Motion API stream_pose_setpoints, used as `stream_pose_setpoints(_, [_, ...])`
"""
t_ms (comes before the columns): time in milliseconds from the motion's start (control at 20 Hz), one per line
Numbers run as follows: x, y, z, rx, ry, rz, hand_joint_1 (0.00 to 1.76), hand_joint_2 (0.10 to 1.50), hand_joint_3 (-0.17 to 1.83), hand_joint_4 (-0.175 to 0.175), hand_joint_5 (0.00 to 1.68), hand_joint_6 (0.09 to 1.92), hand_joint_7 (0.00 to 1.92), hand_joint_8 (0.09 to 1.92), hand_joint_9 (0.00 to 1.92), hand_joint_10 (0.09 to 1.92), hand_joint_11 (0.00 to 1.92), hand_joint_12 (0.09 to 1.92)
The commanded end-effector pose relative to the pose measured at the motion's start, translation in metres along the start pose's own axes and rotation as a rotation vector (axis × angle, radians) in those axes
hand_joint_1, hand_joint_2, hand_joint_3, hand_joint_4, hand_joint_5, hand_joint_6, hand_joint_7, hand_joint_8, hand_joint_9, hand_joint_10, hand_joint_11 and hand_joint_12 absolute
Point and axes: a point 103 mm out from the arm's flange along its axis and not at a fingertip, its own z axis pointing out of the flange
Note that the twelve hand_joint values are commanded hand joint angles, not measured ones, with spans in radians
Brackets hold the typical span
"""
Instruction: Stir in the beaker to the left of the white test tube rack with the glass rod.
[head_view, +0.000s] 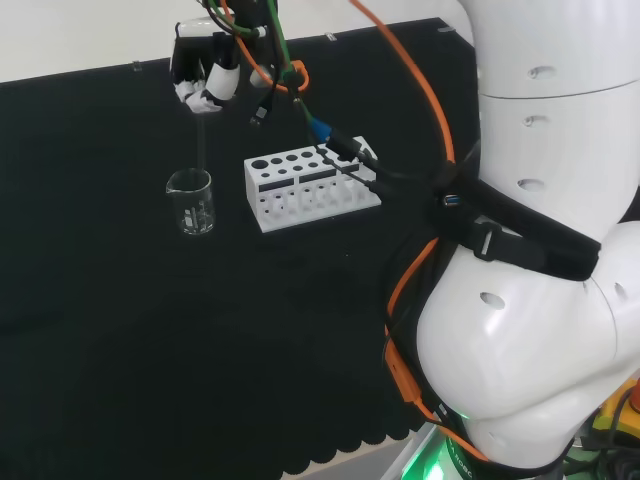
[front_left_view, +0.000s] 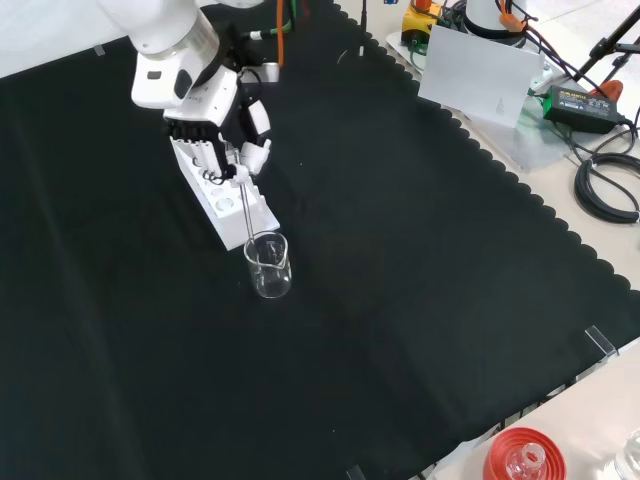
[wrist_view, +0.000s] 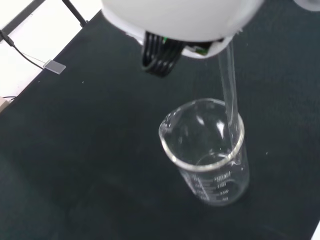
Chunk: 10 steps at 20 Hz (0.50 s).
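A clear glass beaker (head_view: 190, 201) stands upright on the black cloth, left of the white test tube rack (head_view: 308, 187) in the head view. The hand (head_view: 208, 74) hangs above it, its fingers curled round a thin glass rod (head_view: 201, 144) that points straight down. The rod's lower end sits inside the beaker near its rim. In the front view the hand (front_left_view: 215, 122) is over the rack (front_left_view: 224, 198), and the rod (front_left_view: 245, 208) drops into the beaker (front_left_view: 269, 265). The wrist view has the rod (wrist_view: 229, 93) dipping into the beaker (wrist_view: 205, 150) close to its wall.
Orange, green and black cables (head_view: 300, 90) trail from the wrist over the rack. A red ribbed ring stand (front_left_view: 522, 457) sits off the cloth's near corner in the front view. Cables and a power unit (front_left_view: 580, 100) lie beyond the cloth's right edge.
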Motion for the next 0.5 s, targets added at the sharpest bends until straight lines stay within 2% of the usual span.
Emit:
stream_pose_setpoints(50, [0.024,-0.010,0.008,-0.006,-0.003,-0.002,1.32,0.57,0.89,-0.175,1.11,0.86,1.30,0.96,1.69,0.56,1.61,0.74])
stream_pose_setpoints(300, [0.043,0.003,0.014,0.000,-0.003,-0.033,1.32,0.57,0.89,-0.175,1.11,0.86,1.30,0.96,1.69,0.57,1.61,0.74])
stream_pose_setpoints(500, [0.047,0.017,0.016,0.006,0.000,-0.055,1.32,0.57,0.89,-0.175,1.11,0.86,1.30,0.96,1.69,0.57,1.61,0.74])
